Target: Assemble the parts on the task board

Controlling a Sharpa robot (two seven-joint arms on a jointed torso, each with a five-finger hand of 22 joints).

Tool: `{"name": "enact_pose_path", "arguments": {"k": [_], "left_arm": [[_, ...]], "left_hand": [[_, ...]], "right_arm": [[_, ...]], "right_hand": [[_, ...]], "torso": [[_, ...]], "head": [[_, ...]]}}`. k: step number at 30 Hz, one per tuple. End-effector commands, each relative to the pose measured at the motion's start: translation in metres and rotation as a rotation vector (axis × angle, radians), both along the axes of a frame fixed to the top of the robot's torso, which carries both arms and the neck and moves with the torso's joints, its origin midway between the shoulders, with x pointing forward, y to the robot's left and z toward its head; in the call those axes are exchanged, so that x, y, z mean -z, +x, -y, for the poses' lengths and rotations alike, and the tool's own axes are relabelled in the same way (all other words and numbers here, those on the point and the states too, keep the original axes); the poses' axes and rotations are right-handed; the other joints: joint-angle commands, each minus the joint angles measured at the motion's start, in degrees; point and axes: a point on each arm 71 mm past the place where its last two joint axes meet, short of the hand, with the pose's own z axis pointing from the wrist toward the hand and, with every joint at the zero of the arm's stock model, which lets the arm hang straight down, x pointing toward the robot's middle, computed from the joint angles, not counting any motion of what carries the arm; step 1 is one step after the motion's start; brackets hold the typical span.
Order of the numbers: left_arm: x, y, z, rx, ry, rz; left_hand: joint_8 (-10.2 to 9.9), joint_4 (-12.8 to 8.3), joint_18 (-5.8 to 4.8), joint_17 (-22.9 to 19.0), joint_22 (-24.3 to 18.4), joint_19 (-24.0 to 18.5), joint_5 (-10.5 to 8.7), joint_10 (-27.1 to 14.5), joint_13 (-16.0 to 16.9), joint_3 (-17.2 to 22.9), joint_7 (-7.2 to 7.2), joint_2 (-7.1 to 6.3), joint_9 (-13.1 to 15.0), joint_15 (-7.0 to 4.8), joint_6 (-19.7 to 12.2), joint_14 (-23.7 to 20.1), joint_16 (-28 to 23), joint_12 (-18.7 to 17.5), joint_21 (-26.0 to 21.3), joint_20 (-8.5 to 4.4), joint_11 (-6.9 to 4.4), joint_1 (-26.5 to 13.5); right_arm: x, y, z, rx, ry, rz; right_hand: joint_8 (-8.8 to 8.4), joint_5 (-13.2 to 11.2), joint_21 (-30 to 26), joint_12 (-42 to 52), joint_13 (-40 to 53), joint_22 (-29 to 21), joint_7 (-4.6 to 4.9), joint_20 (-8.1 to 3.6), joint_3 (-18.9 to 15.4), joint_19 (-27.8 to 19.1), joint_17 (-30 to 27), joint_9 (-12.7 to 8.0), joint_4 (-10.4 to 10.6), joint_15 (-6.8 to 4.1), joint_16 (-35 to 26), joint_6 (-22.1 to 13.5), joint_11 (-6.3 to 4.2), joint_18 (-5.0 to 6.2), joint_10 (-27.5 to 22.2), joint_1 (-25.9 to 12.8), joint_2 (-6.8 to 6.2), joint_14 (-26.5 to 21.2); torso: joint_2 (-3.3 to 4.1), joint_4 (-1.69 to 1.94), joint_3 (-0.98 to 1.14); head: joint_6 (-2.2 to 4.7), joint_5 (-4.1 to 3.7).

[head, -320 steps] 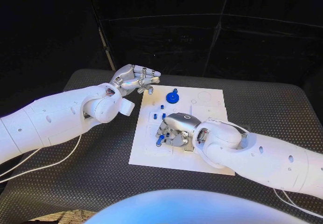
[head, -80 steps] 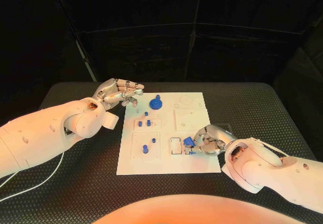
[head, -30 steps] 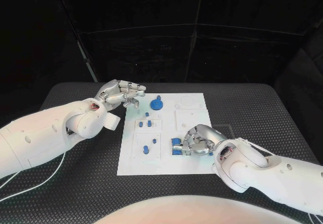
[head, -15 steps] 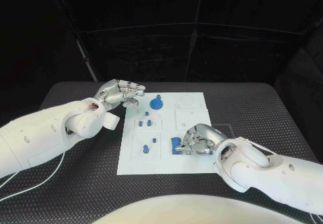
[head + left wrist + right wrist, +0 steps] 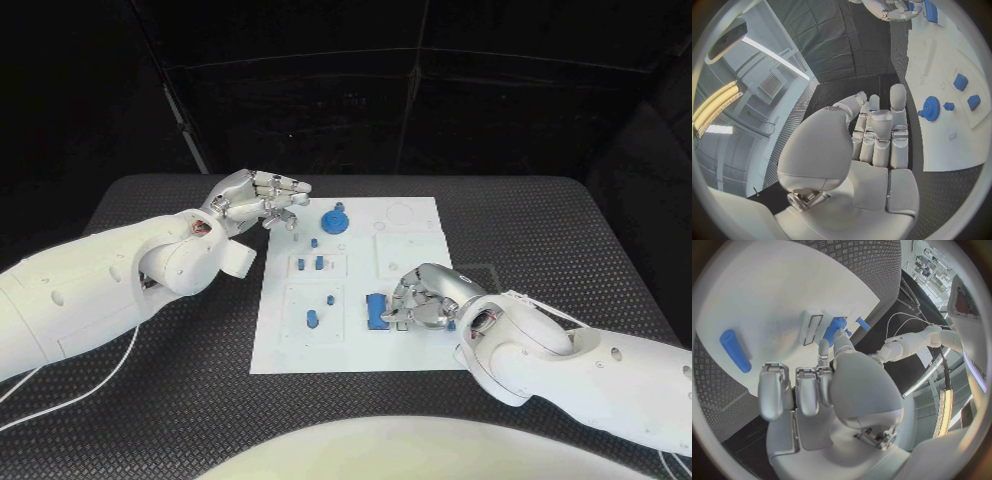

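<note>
Smooth matt white task board (image 5: pixel 289 345), textured black rubbery table (image 5: pixel 173 400), plastic-looking blue parts (image 5: pixel 333 219).

Your left arm reaches in from the side with its wrist raised, and the left robot hand (image 5: pixel 263 199) hangs with its fingers (image 5: pixel 879 132) curled inward together, holding nothing. Your right arm bends in from the near right, its right robot hand (image 5: pixel 423 298) turned palm down. Its fingers (image 5: pixel 798 387) are bent downward, and whether they grip anything can't be told.
</note>
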Motion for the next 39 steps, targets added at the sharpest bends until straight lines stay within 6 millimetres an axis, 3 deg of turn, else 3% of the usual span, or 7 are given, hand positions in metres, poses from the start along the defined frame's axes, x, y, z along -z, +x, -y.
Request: {"name": "enact_pose_path", "arguments": {"k": [1, 7, 17, 22, 25, 33, 39], "left_arm": [[-0.001, 0.000, 0.001, 0.010, -0.009, 0.000], [-0.001, 0.000, 0.001, 0.008, -0.009, 0.000], [-0.001, 0.000, 0.000, 0.008, -0.008, -0.001], [0.000, 0.000, -0.001, 0.006, -0.006, -0.002], [0.000, 0.000, -0.001, 0.006, -0.006, -0.003], [0.001, 0.000, 0.000, 0.006, -0.006, -0.004], [0.003, 0.000, 0.000, 0.007, -0.007, -0.008]], "left_hand": [[0.0, 0.1, 1.13, -0.1, -0.1, -0.1, 0.22, -0.3, 0.1, -0.3, -0.02, 0.40, -0.1, -0.02, -0.5, -0.3, -0.2, 0.3, -0.3, 0.37, 0.00, -0.3], [0.0, 0.1, 1.13, -0.1, -0.1, -0.1, 0.23, -0.4, 0.1, -0.3, -0.03, 0.41, -0.1, -0.02, -0.5, -0.3, -0.2, 0.3, -0.3, 0.37, -0.01, -0.3], [0.0, 0.1, 1.13, -0.1, -0.1, -0.1, 0.23, -0.4, 0.1, -0.3, -0.03, 0.41, -0.1, -0.02, -0.5, -0.3, -0.2, 0.3, -0.3, 0.37, -0.01, -0.3], [0.0, 0.1, 1.13, -0.1, -0.1, -0.1, 0.23, -0.4, 0.1, -0.3, -0.03, 0.41, -0.1, -0.02, -0.5, -0.3, -0.2, 0.3, -0.3, 0.37, -0.01, -0.3], [0.0, 0.1, 1.13, -0.1, -0.1, -0.1, 0.23, -0.4, 0.1, -0.3, -0.03, 0.41, -0.1, -0.02, -0.5, -0.3, -0.2, 0.3, -0.3, 0.37, -0.01, -0.3], [0.0, 0.1, 1.13, -0.1, -0.1, -0.1, 0.23, -0.4, 0.1, -0.3, -0.03, 0.41, -0.1, -0.02, -0.5, -0.3, -0.2, 0.3, -0.3, 0.37, -0.01, -0.3], [0.0, 0.1, 1.13, -0.1, -0.1, -0.1, 0.23, -0.4, 0.1, -0.3, -0.03, 0.41, -0.1, -0.02, -0.5, -0.3, -0.2, 0.3, -0.3, 0.37, -0.01, -0.3]], "right_arm": [[0.000, 0.002, -0.003, -0.020, -0.029, 0.019], [0.001, 0.004, -0.001, 0.006, -0.038, 0.041], [-0.005, 0.002, 0.009, 0.031, -0.022, 0.080], [-0.012, -0.001, 0.019, 0.045, 0.030, 0.102], [-0.016, -0.003, 0.031, 0.064, 0.041, 0.108], [-0.013, -0.003, 0.078, 0.136, -0.078, 0.059], [-0.012, -0.003, 0.092, 0.151, -0.147, 0.068]], "right_hand": [[-0.32, -0.3, 0.3, -0.2, 10.6, 3.5, -0.11, -0.52, 0.3, 1.7, 9.5, 0.1, -0.6, -0.50, 0.0, 0.7, -0.46, -0.77, 3.1, 0.8, 0.37, 4.9], [-0.55, -0.3, 0.4, -0.2, 10.7, 3.5, -0.25, -0.58, 0.8, 1.7, 9.5, 0.1, -0.9, -0.58, 0.0, 1.2, -0.58, -0.78, 3.2, 1.0, 0.97, 4.9], [-1.46, 2.5, 0.4, -0.2, 10.7, 3.6, -0.41, -0.76, 0.9, 1.7, 9.4, 0.1, -0.5, -0.76, -0.1, 1.8, -0.75, -0.79, 3.2, -0.7, 1.44, 4.8], [-3.19, 3.9, 0.3, -1.3, 9.7, 3.5, 0.37, -0.60, 0.8, 1.6, 8.9, -0.5, 0.0, -0.40, -0.3, 0.2, -0.17, -0.78, 2.5, -1.9, 0.95, 4.7], [-4.23, 4.2, 0.2, -1.6, 9.3, 3.4, 0.93, -0.25, 0.6, 1.6, 8.7, -0.9, 0.8, 0.04, -0.4, -0.4, 0.34, -0.77, 2.2, -3.2, 0.88, 4.7], [-5.52, 4.2, 0.2, -2.0, 8.9, 3.5, 1.33, 0.18, 0.4, 1.6, 8.6, -1.4, 1.5, 0.41, -0.5, -0.4, 0.73, -0.77, 1.9, -4.3, -0.07, 4.7], [-6.12, 4.1, 0.0, -2.4, 8.6, 3.2, 1.41, 0.39, 0.5, 1.4, 8.1, -1.7, 2.2, 0.56, -0.7, 0.1, 0.85, -0.70, 1.7, -5.0, -0.70, 4.6]], "torso": [[0.02, 0.06, 0.02], [-0.01, -0.03, -0.01], [-0.06, 0.02, 0.06], [-0.05, -0.04, 0.06], [-0.07, -0.01, 0.03], [-0.09, -0.15, -0.10], [-0.10, -0.62, 0.22]], "head": [[-0.01, 0.04], [-0.09, 0.07], [-0.18, 0.02], [-0.05, -0.15], [0.02, -0.38], [0.39, -1.64], [0.58, -2.01]]}}
